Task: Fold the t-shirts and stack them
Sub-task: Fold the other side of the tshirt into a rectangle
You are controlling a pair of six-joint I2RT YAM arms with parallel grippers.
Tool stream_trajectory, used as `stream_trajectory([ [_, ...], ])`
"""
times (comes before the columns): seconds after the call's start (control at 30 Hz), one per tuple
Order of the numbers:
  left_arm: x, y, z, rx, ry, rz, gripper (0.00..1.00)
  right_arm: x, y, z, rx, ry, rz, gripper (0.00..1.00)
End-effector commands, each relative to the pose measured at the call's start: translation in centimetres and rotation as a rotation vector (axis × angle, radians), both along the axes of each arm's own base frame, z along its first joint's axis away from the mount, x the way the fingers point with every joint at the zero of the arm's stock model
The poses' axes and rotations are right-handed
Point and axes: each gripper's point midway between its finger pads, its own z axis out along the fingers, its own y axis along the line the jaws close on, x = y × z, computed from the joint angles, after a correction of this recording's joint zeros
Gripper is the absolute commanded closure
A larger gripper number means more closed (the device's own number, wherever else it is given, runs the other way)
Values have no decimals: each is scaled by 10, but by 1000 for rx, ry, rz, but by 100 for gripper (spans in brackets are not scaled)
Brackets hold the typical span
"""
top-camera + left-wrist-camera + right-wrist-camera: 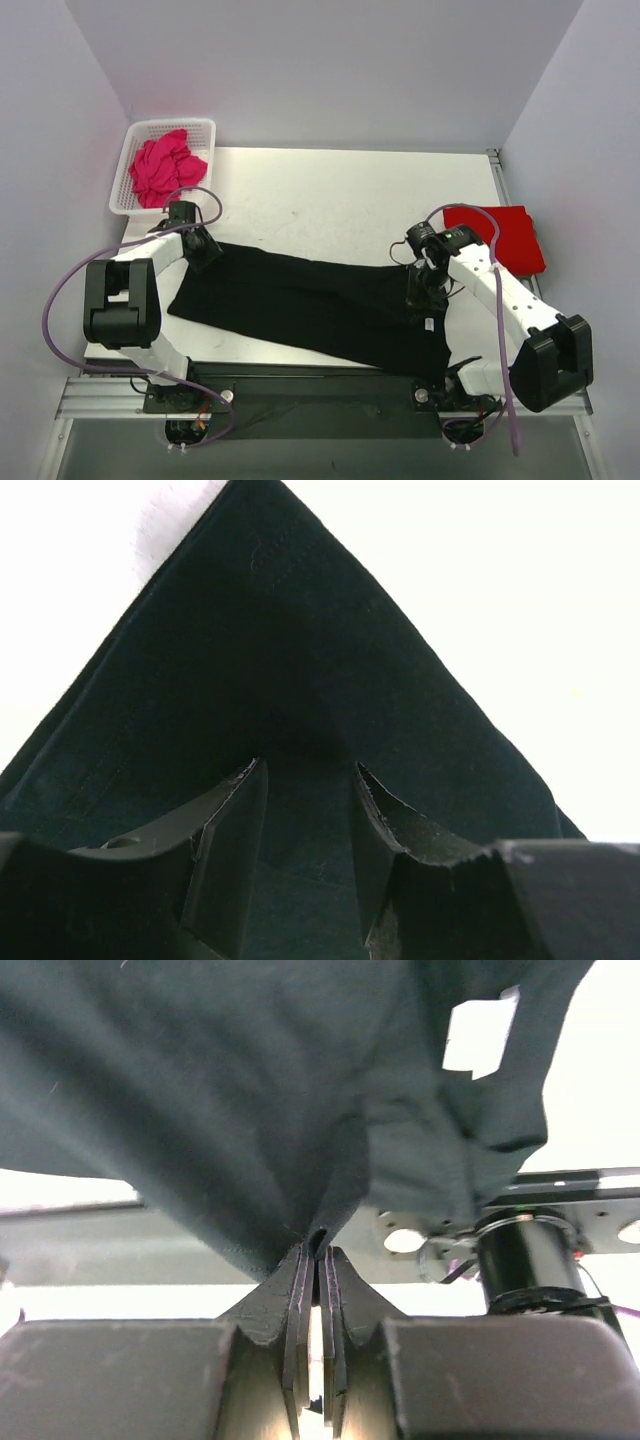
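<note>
The black t-shirt (300, 300) lies stretched in a long band across the table, from back left to front right. My left gripper (203, 248) is at its back left corner. In the left wrist view that corner (300, 650) lies flat, and the left gripper (308, 770) stands open over the cloth. My right gripper (420, 290) is at the shirt's right part. The right wrist view shows it (317, 1250) shut on a pinched fold of the black cloth (200, 1090), which hangs up off the table. A folded red t-shirt (500, 235) lies at the right edge. A magenta-pink t-shirt (165, 168) is crumpled in the basket.
The white mesh basket (170, 123) stands at the table's back left corner. A white tag (478, 1032) shows on the black shirt near the right gripper. The right arm's base (525, 1260) and the metal rail are at the near edge. White walls close in the table (320, 190).
</note>
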Motion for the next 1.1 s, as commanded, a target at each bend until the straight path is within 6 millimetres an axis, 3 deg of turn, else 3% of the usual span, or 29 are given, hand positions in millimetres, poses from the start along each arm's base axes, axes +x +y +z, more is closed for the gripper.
stream_trajectory([
  [0.0,-6,14,-14,50,29,-12,51,-1,-28,-6,-183,8,-52,100],
  [0.07,-4,8,-11,27,12,-38,51,5,-34,-5,-221,-12,-58,93],
  [0.1,-3,6,-10,24,7,-49,51,14,-36,0,-248,-56,-49,81],
  [0.2,0,-2,-7,10,-6,-98,51,35,-32,22,-287,-195,18,60],
  [0.3,1,-5,-6,8,-13,-128,51,46,-20,36,-287,-277,84,51],
  [0.43,2,-8,-4,-1,-24,-150,51,57,27,44,-177,-378,260,51],
  [0.53,3,-9,-3,-7,-32,-163,51,53,66,30,-64,-348,358,51],
  [0.57,3,-10,-4,-9,-31,-166,51,43,85,20,12,-283,398,52],
  [0.73,4,-12,-7,-16,-27,-188,51,30,139,-11,135,-201,564,55],
  [0.8,4,-13,-11,-23,-18,-196,51,25,148,-30,113,-145,604,56],
  [0.9,5,-15,-12,-30,-13,-207,51,27,145,-55,42,-86,583,60],
  [1.07,6,-15,-10,-28,-22,-219,51,37,132,-65,-19,-80,517,60],
])
